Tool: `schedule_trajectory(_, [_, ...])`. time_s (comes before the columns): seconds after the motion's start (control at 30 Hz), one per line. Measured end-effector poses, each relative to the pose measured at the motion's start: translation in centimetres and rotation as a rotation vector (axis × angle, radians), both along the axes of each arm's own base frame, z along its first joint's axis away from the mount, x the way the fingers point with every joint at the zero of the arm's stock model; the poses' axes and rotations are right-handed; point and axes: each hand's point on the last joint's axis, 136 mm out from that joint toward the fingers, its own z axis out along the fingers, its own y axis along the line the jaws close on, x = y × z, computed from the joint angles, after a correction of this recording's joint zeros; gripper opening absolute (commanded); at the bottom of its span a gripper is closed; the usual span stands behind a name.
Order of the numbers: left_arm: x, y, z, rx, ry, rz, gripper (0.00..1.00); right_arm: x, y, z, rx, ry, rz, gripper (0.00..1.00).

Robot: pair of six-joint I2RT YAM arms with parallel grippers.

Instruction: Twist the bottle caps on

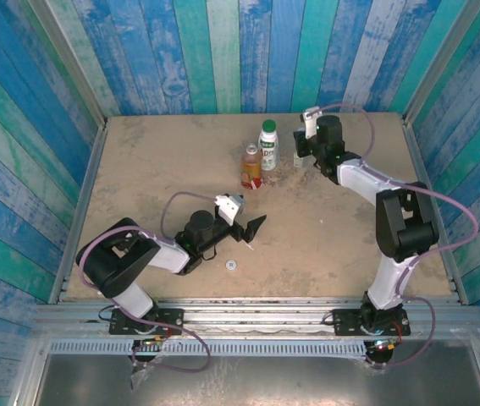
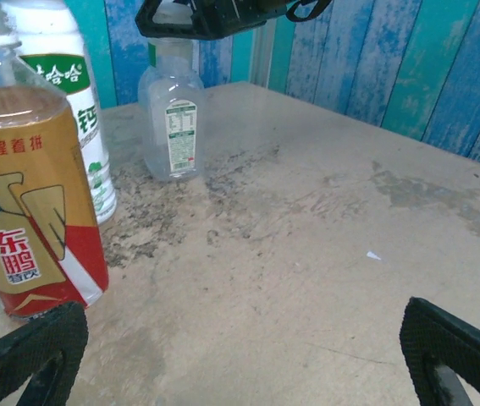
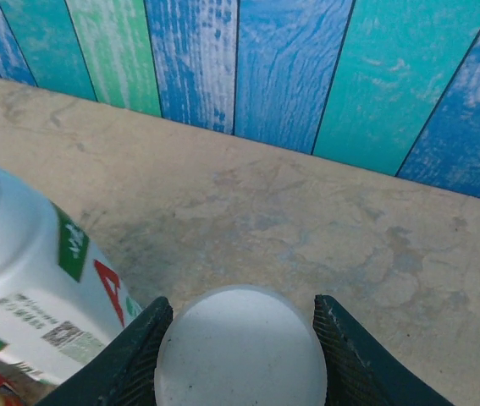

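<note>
Main risk: the slim clear plastic bottle stood free at the far side of the worn tan table with nothing bracing it. A twist would probably spin or tip the whole bottle rather than seat the thread. A slightly crooked cap could also cross-thread; seating could not be judged from above.

The right gripper appeared pinched on the pale round plastic cap on top of that bottle, one finger against each side.

Just left of it stood the white plastic bottle with green-and-red label, its dark green cap on. A wrist swing could knock it. The amber plastic bottle with red label stood just on the near side of the white one, neck open.

Its likely lid, a small white round cap, lay flat on the table well nearer. It sat just on the near side of the left gripper, which was spread wide and empty, facing the bottles. That cap was low and thin, so likely hard to pinch off the table.
</note>
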Motion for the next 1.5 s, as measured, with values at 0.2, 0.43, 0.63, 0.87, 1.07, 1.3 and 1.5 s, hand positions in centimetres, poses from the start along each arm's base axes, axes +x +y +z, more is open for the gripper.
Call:
schedule_trajectory(0.2, [0.3,0.3,-0.3,0.007,0.015,0.014,0.94,0.7,-0.4,-0.7,0.008,0.008,0.002,0.53])
schedule_trajectory(0.43, [1.3,0.9,-0.1,0.015,0.018,0.05,0.94,0.6,-0.4,-0.7,-0.004,0.008,0.012,0.8])
schedule_trajectory(0.63, [5.2,2.0,1.8,0.01,0.01,0.142,0.94,-0.5,-0.2,2.3,-0.033,-0.04,0.06,0.95])
schedule_trajectory(0.87, [10.6,1.9,5.8,0.006,0.002,0.234,0.95,-4.3,-0.3,7.1,-0.018,-0.13,0.126,0.96])
schedule_trajectory(1.07, [14.1,0.0,6.6,0.034,0.025,0.252,0.94,-7.8,-0.7,8.2,-0.004,-0.139,0.155,0.96])
schedule_trajectory(1.3, [16.4,-0.6,2.1,0.13,0.137,0.292,0.98,-10.7,-1.7,9.5,0.007,-0.145,0.137,0.96])
schedule_trajectory(1.5, [17.3,-0.6,0.1,0.149,0.192,0.328,0.89,-12.3,-2.6,9.7,0.004,-0.149,0.114,0.96])
